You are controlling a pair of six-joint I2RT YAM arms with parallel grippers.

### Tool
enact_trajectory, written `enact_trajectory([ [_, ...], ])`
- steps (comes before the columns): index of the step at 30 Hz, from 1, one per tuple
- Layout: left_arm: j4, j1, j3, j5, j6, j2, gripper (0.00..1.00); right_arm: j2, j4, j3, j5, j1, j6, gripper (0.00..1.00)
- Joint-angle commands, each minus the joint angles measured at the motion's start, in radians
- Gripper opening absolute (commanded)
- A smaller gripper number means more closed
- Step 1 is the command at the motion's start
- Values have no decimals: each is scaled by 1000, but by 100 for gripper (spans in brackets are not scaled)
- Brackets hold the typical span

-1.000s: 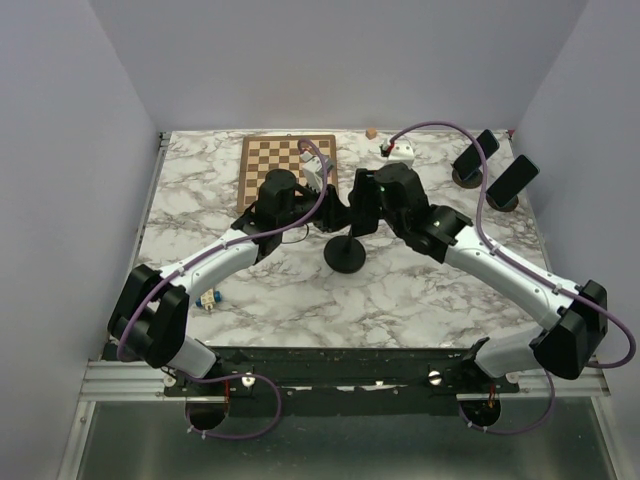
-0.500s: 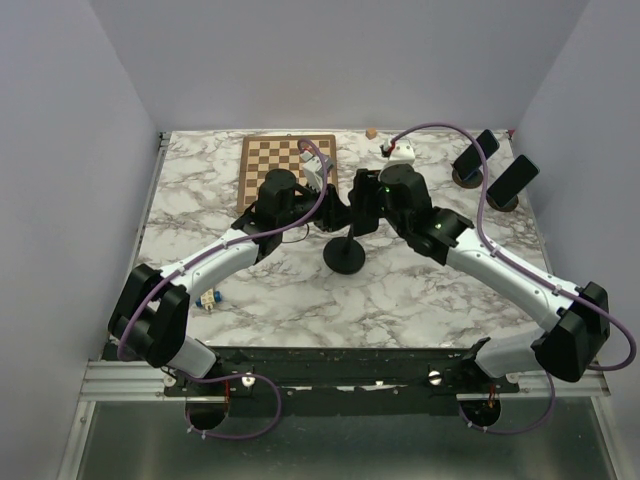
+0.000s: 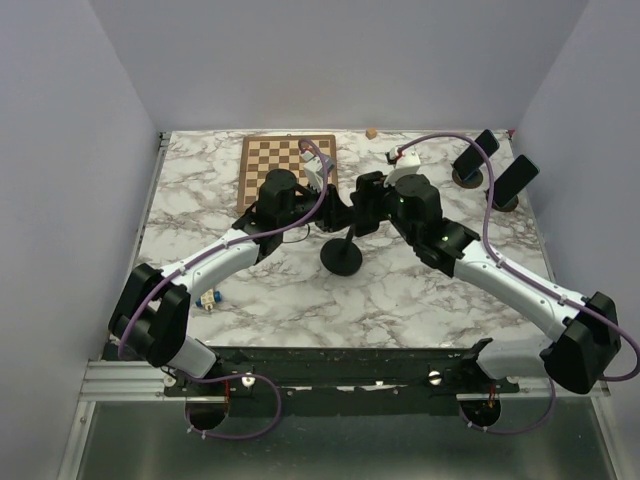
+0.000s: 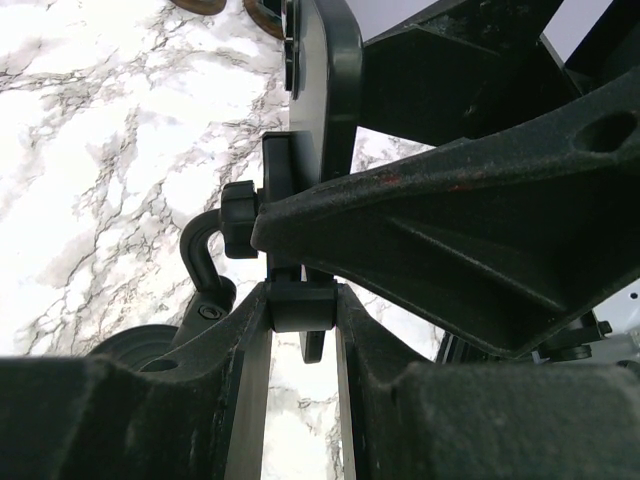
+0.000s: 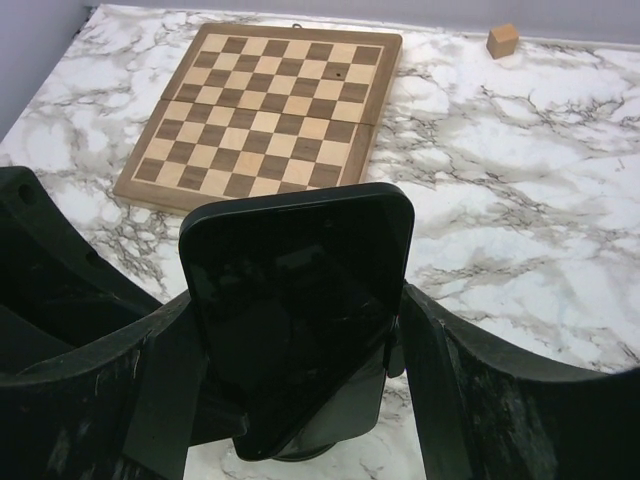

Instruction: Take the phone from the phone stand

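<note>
On the left of the white-and-grey marbled surface (image 3: 420, 290) lies one small blue-and-white item (image 3: 208, 298), too small to name. Farther back is one brown-and-cream wooden chessboard (image 3: 285, 168).

Next comes the left pincer (image 4: 300, 300), closed narrow on a small black block low on the black phone stand (image 3: 341, 258), just under its cradle. The stand's round foot rests mid-surface. The glossy black slab phone (image 5: 295, 260) stands upright at the top of that stand. The right pincer (image 5: 302, 318) spans it widthways with a finger against each long edge, so I judge it gripped. Whether its lower edge has cleared the cradle lip I cannot tell.

To do this step well, the left pincer should pin the stand firmly so the foot neither tips nor drags. The right one should draw the phone straight up along the cradle's back, without twisting, and carry it aside only once it is free. The two pincers sit very close together, so the pull should lead away from the left one.

Farther right is one small tan wooden cube (image 5: 503, 40). In the far right corner are two more dark phones (image 3: 478, 152) (image 3: 515, 177), each on its own stand.

In all there are three phones, three stands, two pincers, one chessboard and one cube.
</note>
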State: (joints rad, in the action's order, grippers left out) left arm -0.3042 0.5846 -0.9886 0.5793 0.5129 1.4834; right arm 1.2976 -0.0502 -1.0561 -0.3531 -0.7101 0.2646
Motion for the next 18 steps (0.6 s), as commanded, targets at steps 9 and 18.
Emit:
enact_trajectory([
  [9, 40, -11, -32, 87, -9, 5, 0, -26, 41, 58, -84, 82, -197, 1],
  [18, 57, -10, -27, 74, -21, 9, 0, -40, 93, 67, -48, 121, -184, 1],
])
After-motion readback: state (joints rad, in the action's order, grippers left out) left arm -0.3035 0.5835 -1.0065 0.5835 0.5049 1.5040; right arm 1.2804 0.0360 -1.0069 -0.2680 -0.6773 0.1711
